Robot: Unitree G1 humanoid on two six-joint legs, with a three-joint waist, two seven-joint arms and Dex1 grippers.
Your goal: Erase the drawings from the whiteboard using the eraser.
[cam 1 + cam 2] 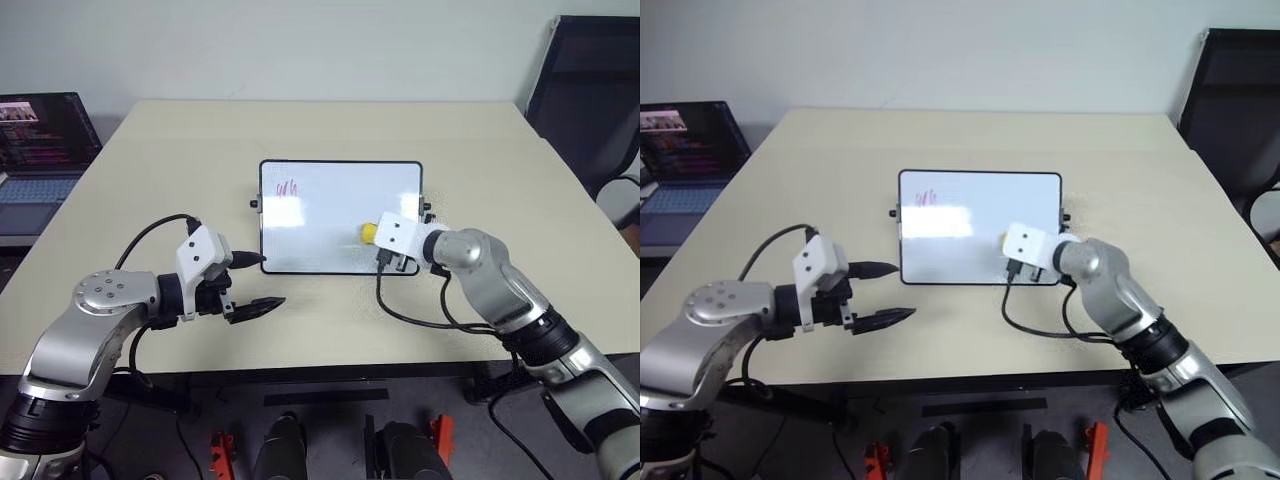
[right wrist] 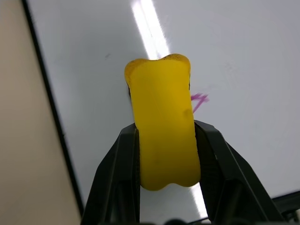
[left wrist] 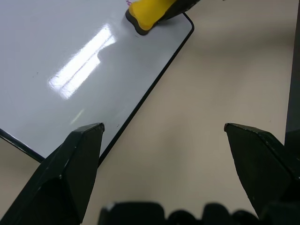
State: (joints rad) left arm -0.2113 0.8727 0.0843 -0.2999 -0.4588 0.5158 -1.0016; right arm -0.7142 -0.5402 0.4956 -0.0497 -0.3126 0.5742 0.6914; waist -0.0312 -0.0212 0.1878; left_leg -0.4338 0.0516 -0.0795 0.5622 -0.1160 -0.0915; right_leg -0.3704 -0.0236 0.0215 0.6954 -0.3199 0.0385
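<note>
The whiteboard lies flat in the middle of the table, white with a thin black frame. One of the drawings, a red-magenta scribble, sits near its far left corner. A purple mark peeks out beside the eraser. My right gripper is shut on the yellow eraser, whose dark underside rests on the board near its near right corner. My left gripper hovers open just off the board's near left corner, nothing between its fingers.
An open laptop stands on a lower surface at the far left. A black chair is at the far right. A black cable loops on the table under my right wrist. The tan table surrounds the board.
</note>
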